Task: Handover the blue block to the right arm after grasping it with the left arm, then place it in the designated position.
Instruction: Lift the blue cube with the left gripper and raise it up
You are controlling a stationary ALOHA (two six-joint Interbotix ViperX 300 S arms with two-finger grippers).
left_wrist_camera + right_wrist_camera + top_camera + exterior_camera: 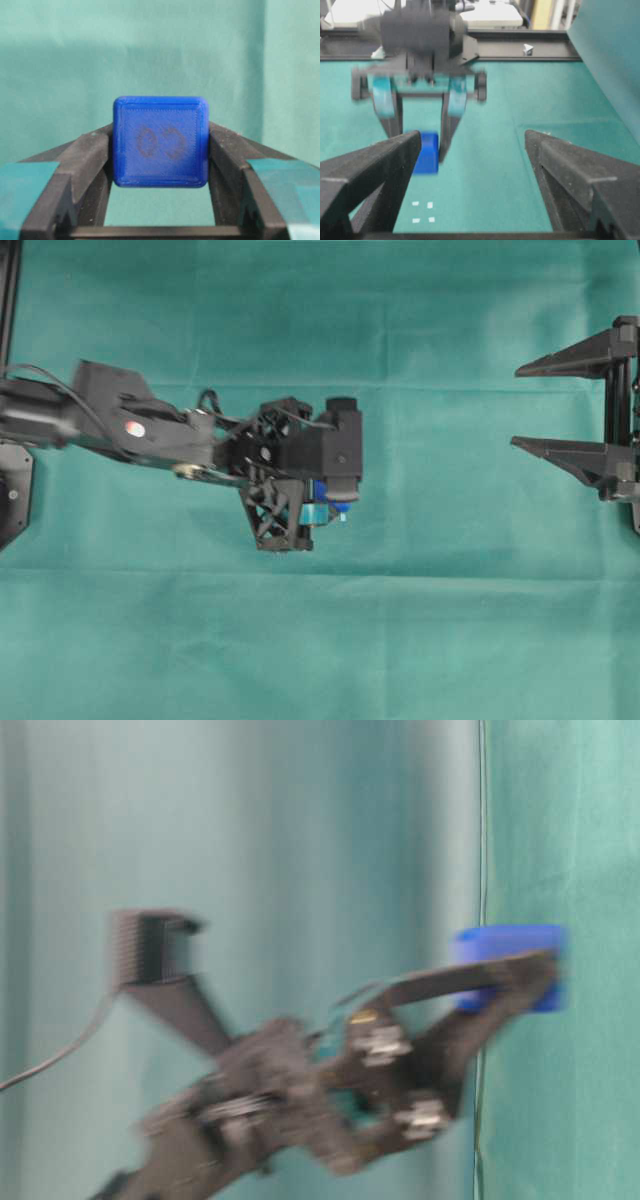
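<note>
Work surface: table under green cloth (420, 620).
Four small white marks (422, 212) form a square on it.

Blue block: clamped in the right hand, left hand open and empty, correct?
Swapped. The left wrist view shows the block clamped between the teal-taped fingers of the left hand. The right hand is the one open and empty.

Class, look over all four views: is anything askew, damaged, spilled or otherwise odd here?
Nothing stands out. The blue block sits squarely between the left gripper's fingers, undamaged. The right gripper waits open and empty. The green cloth shows only fold creases.
</note>
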